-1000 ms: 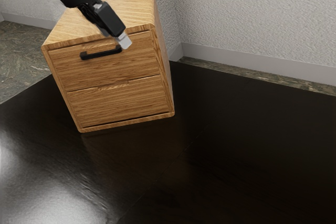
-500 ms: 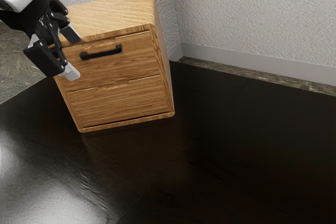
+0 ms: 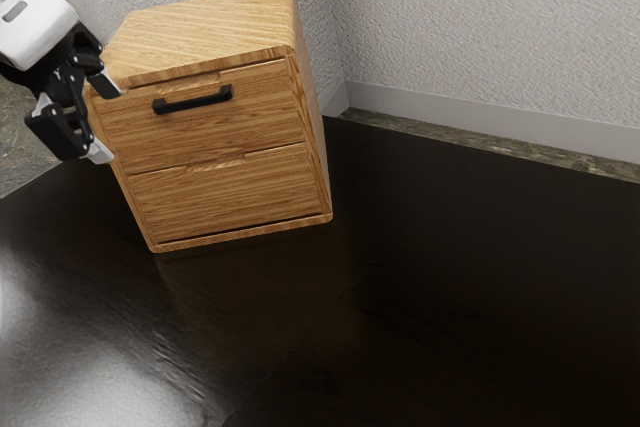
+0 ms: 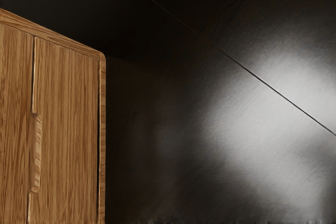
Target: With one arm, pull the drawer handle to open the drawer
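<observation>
A wooden cabinet [image 3: 215, 37] stands on the dark floor with two drawers in its front. The top drawer [image 3: 200, 127] carries a black bar handle [image 3: 192, 99] and sits flush with the cabinet front, shut. My gripper [image 3: 99, 121] hangs at the cabinet's corner toward the exterior view's left, well clear of the handle. It is open and its white-tipped fingers [image 3: 97, 155] hold nothing. In the wrist view the cabinet front [image 4: 63, 140] and the seam between its drawers show beside the hand.
Below the top drawer is a lower drawer [image 3: 225, 192] with a carved wooden grip. A glossy dark floor [image 3: 420, 297] spreads in front of the cabinet and toward the exterior view's right. A white wall [image 3: 480, 17] with a baseboard runs behind.
My hand left the handle's end and swung to the exterior view's left, past the cabinet's corner, dropping a little. The top drawer did not move.
</observation>
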